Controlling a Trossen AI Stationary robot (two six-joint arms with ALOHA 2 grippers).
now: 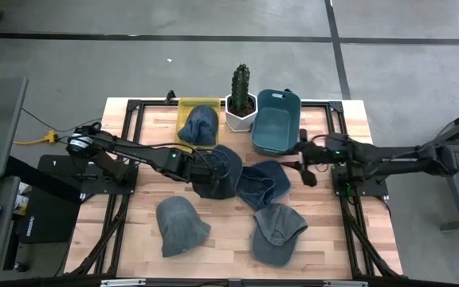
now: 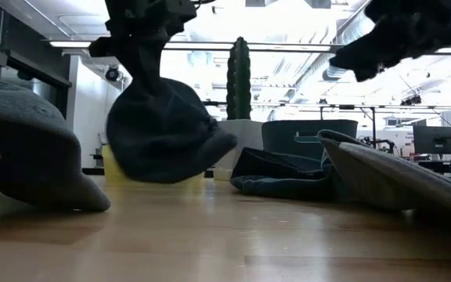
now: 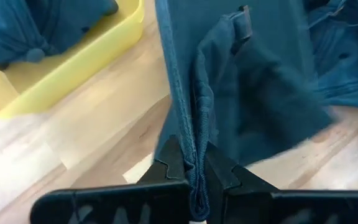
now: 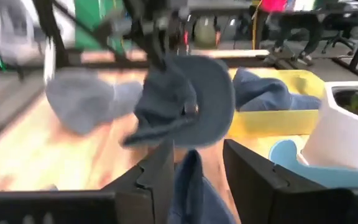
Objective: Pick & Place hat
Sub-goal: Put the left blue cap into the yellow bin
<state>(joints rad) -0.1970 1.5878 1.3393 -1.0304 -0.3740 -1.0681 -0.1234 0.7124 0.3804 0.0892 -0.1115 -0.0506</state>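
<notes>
The left gripper [image 1: 205, 171] sits near the table's middle, its jaws pinched on the folded edge of a dark blue hat [image 1: 220, 169]; the left wrist view shows the denim seam clamped between the two fingers [image 3: 169, 163], and the low view shows that hat [image 2: 163, 133] hanging clear of the wood. The right gripper [image 1: 300, 166] is at about three o'clock from the held hat, just beside a second dark hat [image 1: 263, 185] lying crumpled on the table; its jaws stand spread, with a strip of blue cloth between them in the right wrist view [image 4: 191, 186], and whether that cloth touches a finger cannot be told. At eleven o'clock from the held hat a yellow tray [image 1: 186, 104] near the far edge carries another blue hat [image 1: 200, 126]. A cactus [image 1: 240, 84] in a white pot [image 1: 240, 118] stands beside the tray, at about one o'clock from the held hat, and a teal bin [image 1: 276, 121] sits just beyond it toward two o'clock. Two grey hats lie toward the near edge: one [image 1: 180, 226] at seven o'clock and one [image 1: 277, 233] at five o'clock, well apart from each other. The wooden table [image 1: 134, 231] shows bare boards around them.
</notes>
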